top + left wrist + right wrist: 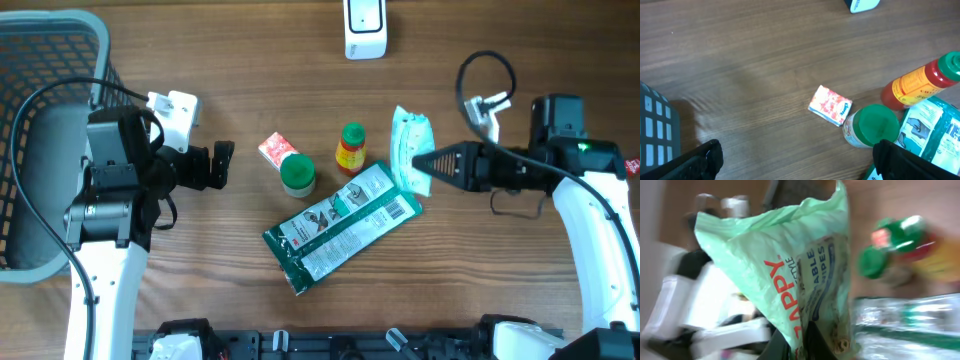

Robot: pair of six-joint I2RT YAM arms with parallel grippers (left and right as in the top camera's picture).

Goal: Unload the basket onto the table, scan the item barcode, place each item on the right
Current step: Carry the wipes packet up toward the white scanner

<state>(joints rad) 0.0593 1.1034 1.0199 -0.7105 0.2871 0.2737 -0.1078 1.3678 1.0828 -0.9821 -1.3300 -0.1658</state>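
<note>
The right claw [424, 163] is pinched almost shut on the edge of the pale green wipes pack [408, 138], the item chosen for scanning. In the right wrist view the pack hangs just in front of this claw's fingers with its printed face to the camera. That picture is blurred and no barcode can be made out on it.

The white scanner [365, 28] stands well apart from the right claw, farther from the robot and a little toward the left arm's side. The pack is not in front of it.

The left claw [222, 163] is spread wide and holds nothing. Ahead of it on the bench [250, 90] lie a small red-and-white box [275, 148] and a green-lidded jar [297, 175]. Beyond those are a red bottle [351, 148] and a long green packet [345, 225].

As I judge it, the pick-up is done. What is left is the carry to the scanner, turning the pack until the barcode faces it — and the scan itself.
</note>
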